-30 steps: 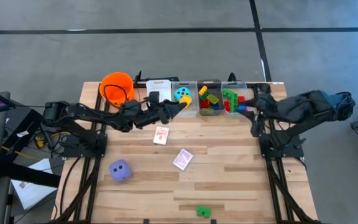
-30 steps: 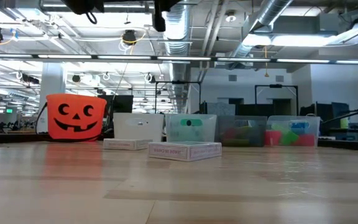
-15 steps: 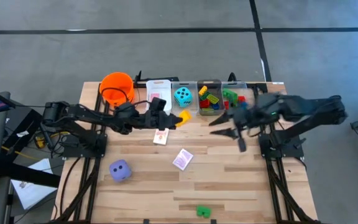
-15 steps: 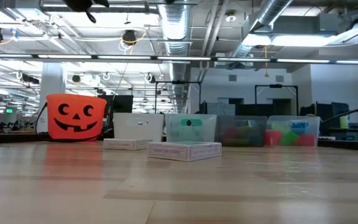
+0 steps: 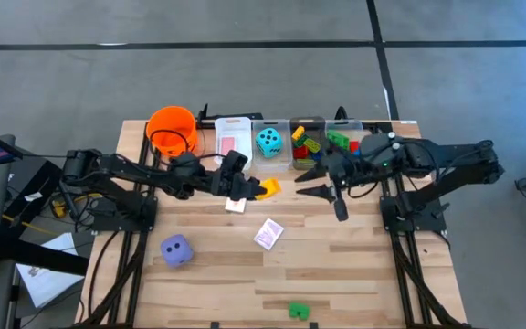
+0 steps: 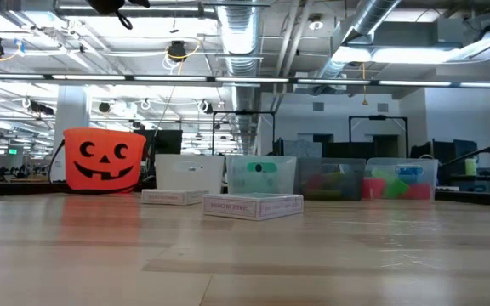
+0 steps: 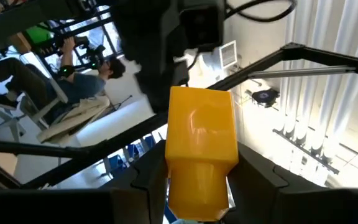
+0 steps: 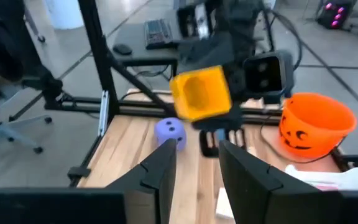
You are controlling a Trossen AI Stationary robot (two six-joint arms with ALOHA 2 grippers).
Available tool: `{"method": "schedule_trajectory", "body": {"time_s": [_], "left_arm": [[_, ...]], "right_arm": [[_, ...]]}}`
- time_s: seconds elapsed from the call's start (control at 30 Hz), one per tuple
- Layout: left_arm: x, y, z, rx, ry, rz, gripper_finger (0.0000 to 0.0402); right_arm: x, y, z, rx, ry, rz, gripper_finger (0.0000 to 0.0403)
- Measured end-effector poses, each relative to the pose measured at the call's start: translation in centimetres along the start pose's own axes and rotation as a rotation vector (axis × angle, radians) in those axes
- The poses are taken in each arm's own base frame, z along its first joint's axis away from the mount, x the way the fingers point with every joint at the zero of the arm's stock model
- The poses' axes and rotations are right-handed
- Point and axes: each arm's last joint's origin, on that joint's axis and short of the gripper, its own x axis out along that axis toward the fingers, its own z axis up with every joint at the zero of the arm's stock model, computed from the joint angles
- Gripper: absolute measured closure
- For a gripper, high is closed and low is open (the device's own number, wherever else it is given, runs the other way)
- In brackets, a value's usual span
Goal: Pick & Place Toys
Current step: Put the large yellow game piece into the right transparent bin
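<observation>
My left gripper (image 5: 256, 187) is shut on a yellow brick (image 5: 268, 187) above the table, just near of the bins. In the left wrist view the brick (image 7: 201, 149) stands between my fingers. My right gripper (image 5: 307, 181) is open and empty, a little to the brick's right, pointing at it. The right wrist view (image 8: 197, 174) shows the brick (image 8: 201, 93) ahead. A purple die (image 5: 175, 250), two pink-backed card packs (image 5: 268, 234) (image 5: 236, 203) and a green brick (image 5: 299, 311) lie on the table. A teal die (image 5: 268, 141) sits in a bin. My left gripper pinches the yellow brick by its narrower end (image 7: 197, 193) between its two fingers, one on each side. The fingers come about level from the table's left. The brick sticks out past the fingertips toward the right, lifted clear of the table.
An orange pumpkin bucket (image 5: 172, 128) stands at the far left. A row of clear bins (image 5: 307, 123) runs along the far edge, holding a pink card (image 5: 231, 144), the teal die and coloured bricks (image 5: 309, 146). The card packs (image 6: 253, 205) lie mid-table.
My left gripper has carried the yellow brick from over the bins toward the table's near edge, still clear of the table. My right gripper has swung from the far-right bin toward the table's left, up to the yellow brick.
</observation>
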Motion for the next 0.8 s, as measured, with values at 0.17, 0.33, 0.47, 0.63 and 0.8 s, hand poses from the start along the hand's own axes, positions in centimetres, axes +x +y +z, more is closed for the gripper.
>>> {"method": "schedule_trajectory", "body": {"time_s": [0.17, 0.33, 0.47, 0.63, 0.8], "left_arm": [[0.0, 0.1, 0.0, -0.003, 0.003, 0.012, 0.0272], [0.0, 0.1, 0.0, -0.003, -0.001, 0.015, 0.0272], [0.0, 0.3, -0.1, -0.008, 0.003, 0.03, 0.0271], [0.0, 0.6, -0.2, -0.016, 0.008, 0.064, 0.0272], [0.0, 0.6, -0.1, -0.016, 0.006, 0.064, 0.0271]], "right_arm": [[-0.4, 0.0, 0.5, 0.001, -0.026, -0.014, 0.0285], [1.0, 0.0, 0.1, -0.003, 0.002, -0.015, 0.0285], [1.9, 0.2, -0.1, -0.014, 0.012, -0.013, 0.0285], [1.8, 0.2, 0.4, -0.026, -0.034, -0.013, 0.0285], [1.6, 0.1, 0.6, -0.024, -0.05, -0.016, 0.0285]]}}
